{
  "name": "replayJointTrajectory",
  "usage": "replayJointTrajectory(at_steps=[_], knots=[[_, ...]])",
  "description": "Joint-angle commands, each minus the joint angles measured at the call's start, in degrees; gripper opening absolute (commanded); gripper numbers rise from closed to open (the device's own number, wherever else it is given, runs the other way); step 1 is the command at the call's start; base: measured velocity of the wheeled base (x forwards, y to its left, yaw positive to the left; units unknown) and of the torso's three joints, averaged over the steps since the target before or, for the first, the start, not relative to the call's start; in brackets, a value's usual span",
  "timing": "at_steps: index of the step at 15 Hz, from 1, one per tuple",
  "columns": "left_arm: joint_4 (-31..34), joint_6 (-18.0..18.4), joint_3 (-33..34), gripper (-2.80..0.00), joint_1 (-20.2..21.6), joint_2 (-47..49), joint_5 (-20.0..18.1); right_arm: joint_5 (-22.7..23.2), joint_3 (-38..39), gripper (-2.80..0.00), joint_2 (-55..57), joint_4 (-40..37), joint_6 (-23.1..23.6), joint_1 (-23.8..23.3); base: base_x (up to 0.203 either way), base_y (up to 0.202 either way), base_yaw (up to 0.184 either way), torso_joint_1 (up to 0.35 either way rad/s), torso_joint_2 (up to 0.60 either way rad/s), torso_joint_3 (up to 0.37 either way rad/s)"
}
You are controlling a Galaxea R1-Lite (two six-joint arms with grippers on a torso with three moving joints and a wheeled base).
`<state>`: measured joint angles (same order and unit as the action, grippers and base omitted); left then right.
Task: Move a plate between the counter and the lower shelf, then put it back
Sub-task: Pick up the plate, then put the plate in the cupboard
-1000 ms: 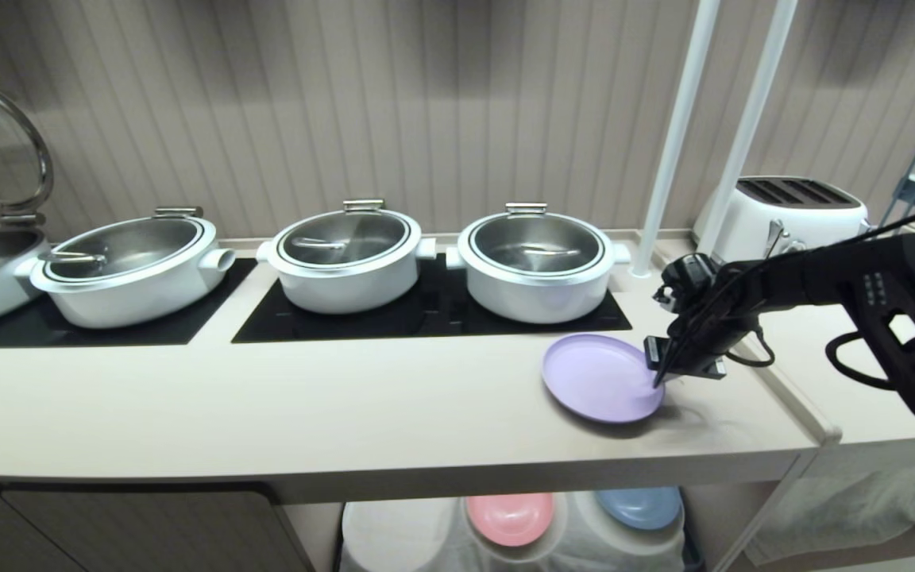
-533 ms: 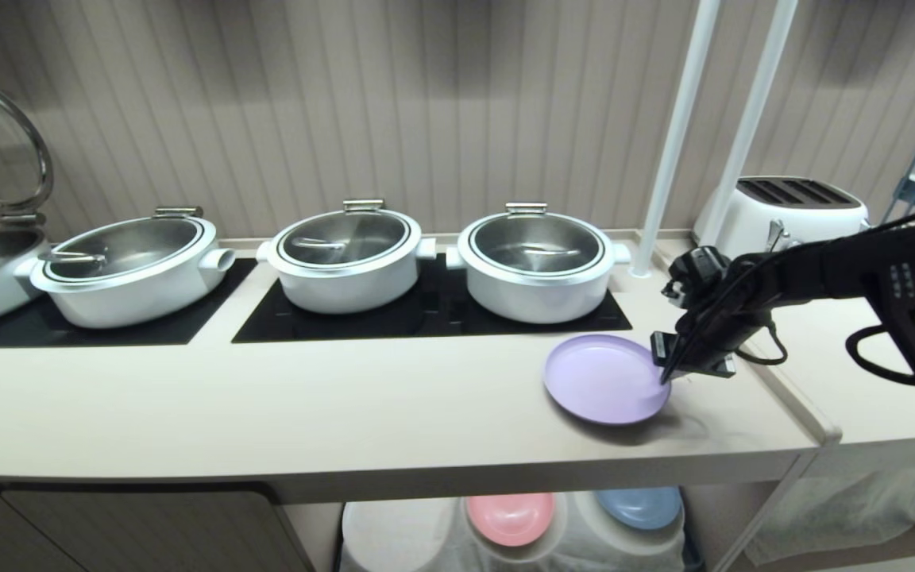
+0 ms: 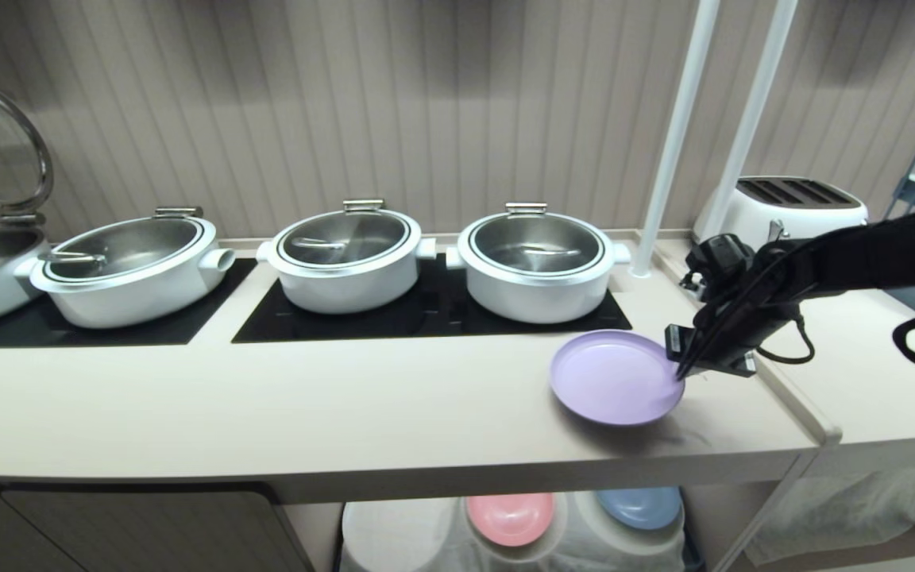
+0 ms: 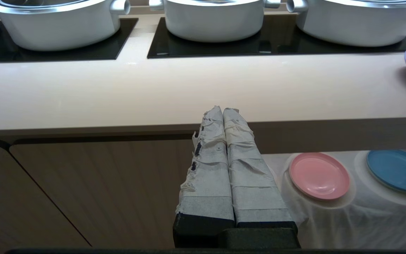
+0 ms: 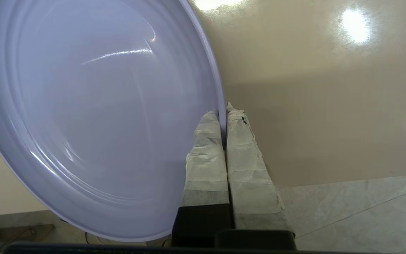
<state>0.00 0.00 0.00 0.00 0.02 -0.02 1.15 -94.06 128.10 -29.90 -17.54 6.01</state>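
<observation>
A: Setting, please.

B: Ribbed beige wall panelling behind; the counter, cream, long, with black hob panels set into it. Four white pots on the panels, each with a steel-rimmed lid, the leftmost one's raised.

A: Item one, taking the right-hand pot as reference.

B: The plate, lilac, round, shallow. It sits in front of that pot and toward the counter's right end, tilted, its shadow lying on the worktop beneath.

A: What has it?

B: The right gripper, at the plate's rim on the side away from the pot. In the right wrist view the taped fingers are pinched together on the rim, one pad inside the plate, the other outside.

A: Item two?

B: The left gripper, well to the left of that pot and low, in front of the counter's edge. Fingers pressed flat together, nothing between them.

A: Below?

B: A pink plate and a blue plate on white cloth under the counter, beneath the reference pot's side.

A: Beyond the pot?

B: A white toaster, further right, behind two white poles.
</observation>
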Motion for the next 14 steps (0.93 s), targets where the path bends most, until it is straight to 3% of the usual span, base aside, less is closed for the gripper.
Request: replayJointTrajectory(at_steps=[1,10,14], knots=[[0.0,0.0,0.0,-2.8,0.0,0.0,0.0,0.1,1.0,-2.8,-2.7,-0.2,-0.1,0.0,0.0,0.0,0.0,0.0,0.0,0.0],[0.0,0.0,0.0,-2.8,0.0,0.0,0.0,0.2,16.7,-2.8,-18.3,1.4,-0.2,-0.1,0.0,0.0,0.0,0.0,0.0,0.0],[0.0,0.0,0.0,-2.8,0.0,0.0,0.0,4.5,24.8,-2.8,-27.9,3.1,-0.1,-0.1,0.0,0.0,0.0,0.0,0.0,0.0]])
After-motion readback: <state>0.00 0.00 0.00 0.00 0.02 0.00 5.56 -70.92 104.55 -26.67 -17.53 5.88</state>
